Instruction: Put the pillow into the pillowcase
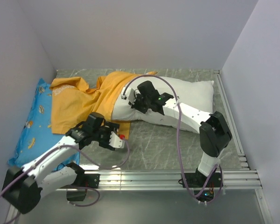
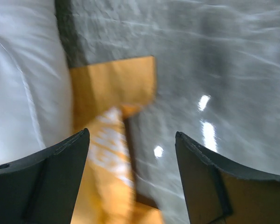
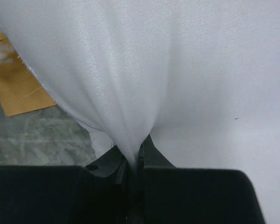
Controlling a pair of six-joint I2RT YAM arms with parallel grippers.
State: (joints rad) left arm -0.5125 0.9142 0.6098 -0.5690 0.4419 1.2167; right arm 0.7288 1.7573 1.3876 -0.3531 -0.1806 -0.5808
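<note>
Pinching a fold of the pillow (image 1: 182, 95), your right gripper (image 1: 129, 98) is sitting at the pillow's left end. In the right wrist view the jaws are pressing together on a ridge of white cloth (image 3: 177, 70), which is bunching down into the narrow gap between the fingers (image 3: 107, 165). So your right gripper (image 3: 133, 161) is clamping the pillow itself.

You are seeing the pillow lying across the far middle and right of the table (image 1: 163, 144). Its left end is meeting the pillowcase (image 1: 79, 100). Orange cloth is lying over the pillow's far left corner, but you cannot tell whether that corner is inside the opening or only under loose fabric. The rest of the pillowcase is lying crumpled to the left, and its left edge is overlapping the blue cartoon-print pillow (image 1: 32, 121) by the left wall.

Your left gripper (image 1: 117, 140) is hanging above the table, just near of a strip of pillowcase under the pillow's left end. Its jaws are standing wide apart and holding nothing. In the left wrist view the two dark fingers (image 2: 46, 177) are framing that orange strip (image 2: 112, 91), with white pillow (image 2: 23, 84) to the left and bare grey table (image 2: 214, 56) to the right. This view is blurring, so you cannot tell whether the left gripper (image 2: 131, 135) is touching the cloth.
</note>
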